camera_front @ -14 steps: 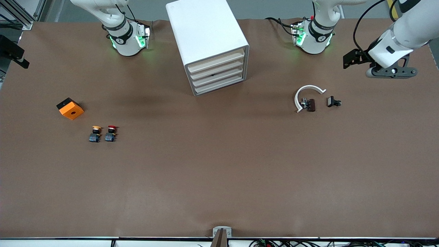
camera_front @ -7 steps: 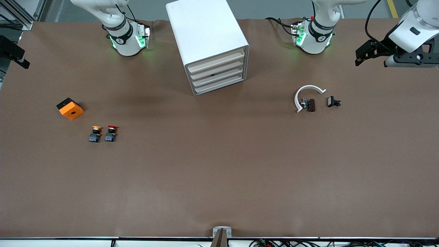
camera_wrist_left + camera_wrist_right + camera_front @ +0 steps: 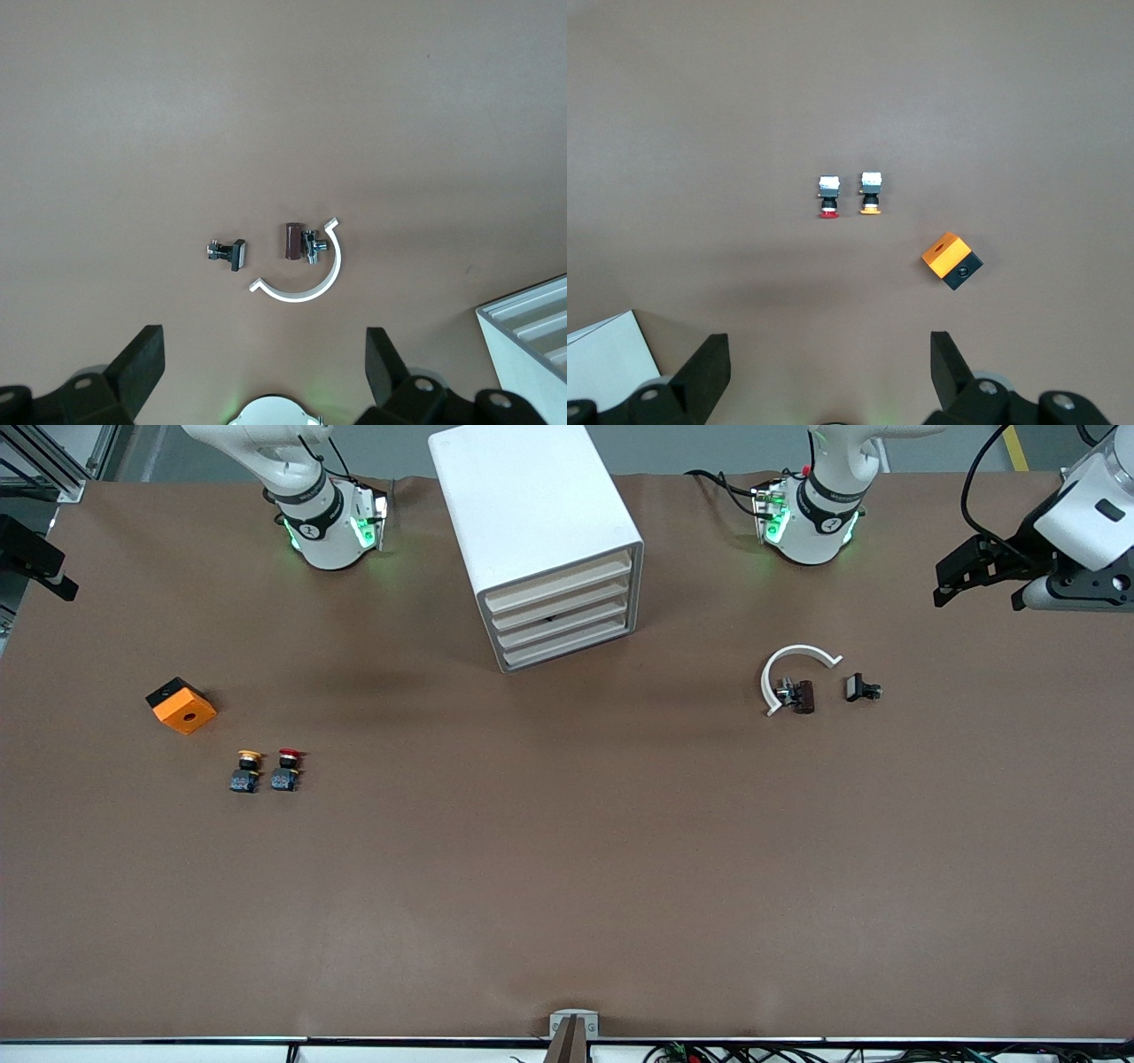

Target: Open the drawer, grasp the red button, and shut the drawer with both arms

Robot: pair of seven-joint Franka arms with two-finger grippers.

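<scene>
The red-capped button [image 3: 286, 771] lies on the brown table toward the right arm's end, beside the alike yellow-orange button [image 3: 245, 771]. Both show in the right wrist view: the red button [image 3: 828, 197] and the yellow-orange button [image 3: 871, 193]. The white drawer cabinet [image 3: 540, 540] stands between the two bases, its drawers [image 3: 563, 615] all shut. My right gripper [image 3: 830, 354] is open and empty, high over the table, and is partly in the front view. My left gripper [image 3: 952, 584] is open and empty [image 3: 264, 354], up in the air at the left arm's end of the table.
An orange cube with a hole [image 3: 182, 705] lies near the buttons. A white arc [image 3: 793, 664], a brown part [image 3: 802, 695] and a small black part [image 3: 861, 688] lie toward the left arm's end. The cabinet's corner shows in the left wrist view [image 3: 532, 336].
My left gripper has swung outward toward the left arm's end of the table and risen. The buttons, the cabinet and the small parts have not moved.
</scene>
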